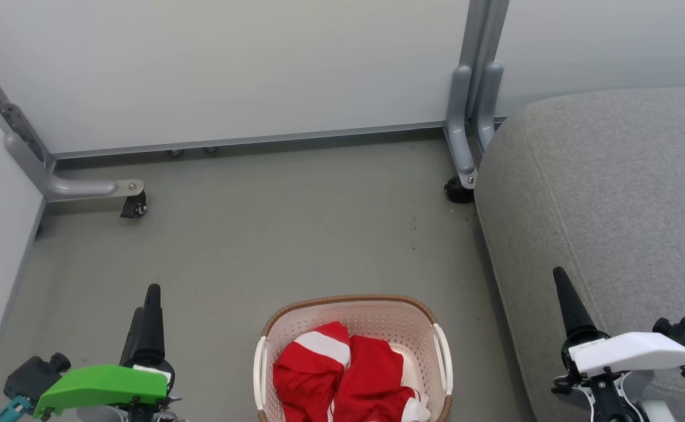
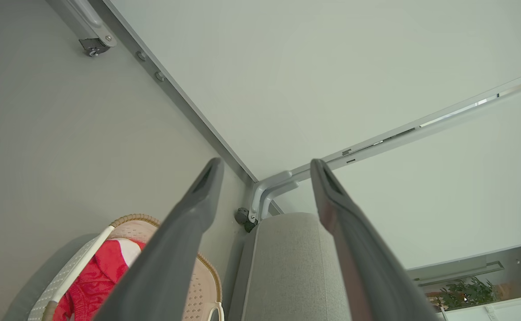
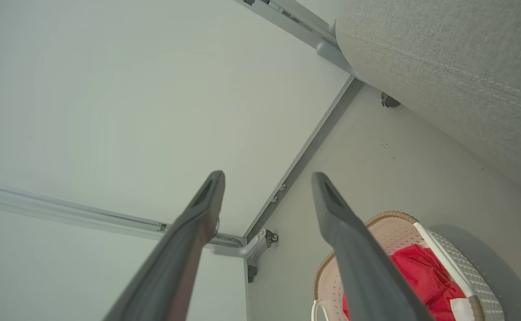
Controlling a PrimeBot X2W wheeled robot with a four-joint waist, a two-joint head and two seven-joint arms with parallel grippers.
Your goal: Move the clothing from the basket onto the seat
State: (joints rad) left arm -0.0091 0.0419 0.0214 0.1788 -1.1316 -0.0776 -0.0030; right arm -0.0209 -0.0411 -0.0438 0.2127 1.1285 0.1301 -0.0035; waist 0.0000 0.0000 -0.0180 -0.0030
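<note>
Far left, low over the grey-green floor [image 1: 248,234]: green-shelled left gripper [image 1: 146,305], two long dark fingers [image 2: 189,223] spread wide, holding nothing, pointing up the head view. To its right, standing on the floor about midway between both arms: small cream-white perforated plastic basket [image 1: 348,300] with brown woven-look rim and white side handles; long axis seemingly running left to right, near end cut off at the frame edge. Inside, heaped toward that near end: two soft red fabric garments [image 1: 342,375], the one with the broad white band on the left of the heap; none lifted out yet. Further right, parted from the basket by a strip of floor: large light-grey woven upholstered seat [image 1: 612,193], bare of clothing. Far right, over the seat's near edge: white-shelled right gripper [image 1: 560,281], likewise wide open and empty. Neither arm clearly nearer, by the look of it. For the left, the heap lies rightward and down; for the right, leftward and down, with the seat directly beside it for the drop.
</note>
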